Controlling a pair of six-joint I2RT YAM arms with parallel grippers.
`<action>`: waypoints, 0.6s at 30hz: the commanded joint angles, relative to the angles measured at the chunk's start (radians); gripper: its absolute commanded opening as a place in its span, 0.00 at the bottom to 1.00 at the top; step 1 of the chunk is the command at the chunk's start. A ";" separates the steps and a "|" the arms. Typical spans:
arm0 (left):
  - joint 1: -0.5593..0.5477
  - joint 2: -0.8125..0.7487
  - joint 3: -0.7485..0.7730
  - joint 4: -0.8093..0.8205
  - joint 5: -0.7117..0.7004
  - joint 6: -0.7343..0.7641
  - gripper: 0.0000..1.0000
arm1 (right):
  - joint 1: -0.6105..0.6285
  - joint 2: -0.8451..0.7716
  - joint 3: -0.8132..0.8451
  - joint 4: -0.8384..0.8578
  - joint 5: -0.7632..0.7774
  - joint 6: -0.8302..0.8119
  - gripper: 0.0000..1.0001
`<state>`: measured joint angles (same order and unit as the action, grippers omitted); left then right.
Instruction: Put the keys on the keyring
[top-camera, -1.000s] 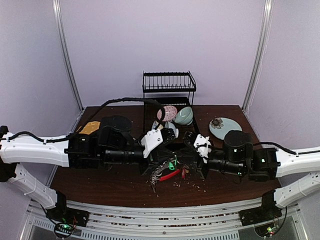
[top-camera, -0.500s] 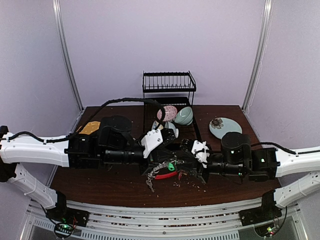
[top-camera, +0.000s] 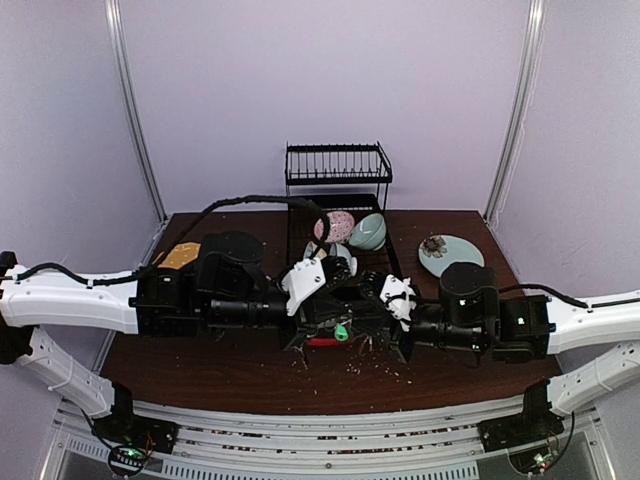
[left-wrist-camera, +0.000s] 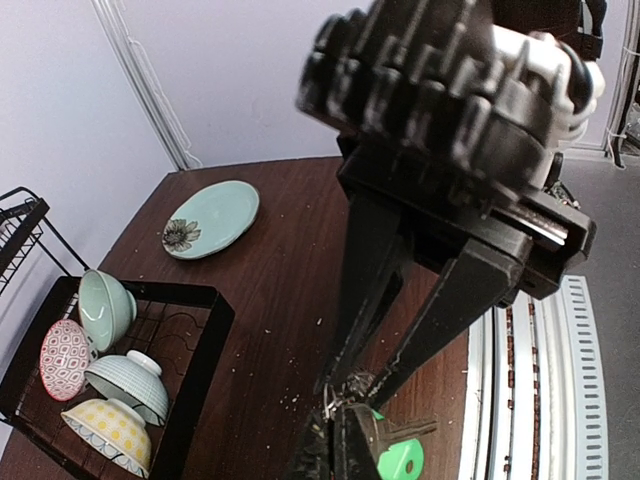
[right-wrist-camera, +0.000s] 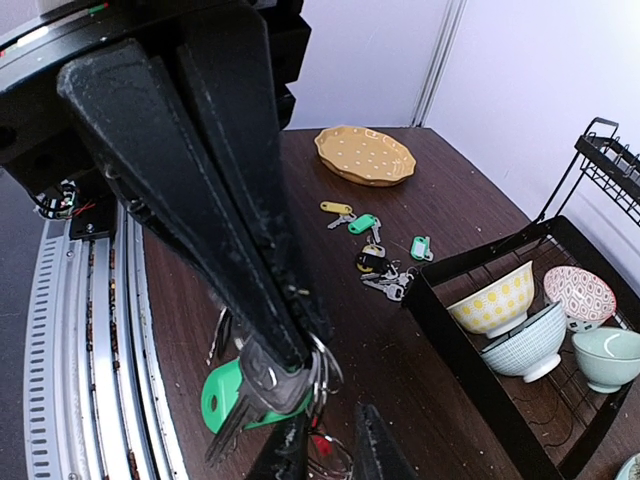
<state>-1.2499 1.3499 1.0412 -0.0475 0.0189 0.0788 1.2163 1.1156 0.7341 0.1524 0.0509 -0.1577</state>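
I am operating in a robotics lab cell, not a home. Plain lilac wall panels (top-camera: 320, 90) and aluminium uprights (top-camera: 135, 130) enclose a single dark wooden table (top-camera: 200, 365). The arm bases (top-camera: 135, 432) are bolted to a slotted metal rail (top-camera: 330, 425). A black dish rack (top-camera: 337, 165), bowls (left-wrist-camera: 110, 310) and plates (top-camera: 450, 255) form a kitchen-like set.

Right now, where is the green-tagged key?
In the right wrist view the green-tagged key is held at the tips of the right end effector; from above it is over the middle of the table, in front of the dish rack.
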 joint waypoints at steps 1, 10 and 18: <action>-0.002 -0.019 -0.009 0.085 0.013 -0.006 0.00 | 0.004 -0.008 0.031 0.057 -0.013 0.041 0.13; -0.002 -0.018 -0.008 0.079 0.003 -0.013 0.00 | 0.004 0.001 0.060 0.000 0.042 0.077 0.13; -0.002 -0.021 -0.010 0.073 -0.007 -0.016 0.00 | 0.004 -0.013 0.053 -0.010 0.079 0.087 0.00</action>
<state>-1.2480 1.3495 1.0405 -0.0227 -0.0021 0.0761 1.2209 1.1160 0.7593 0.1341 0.0818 -0.0864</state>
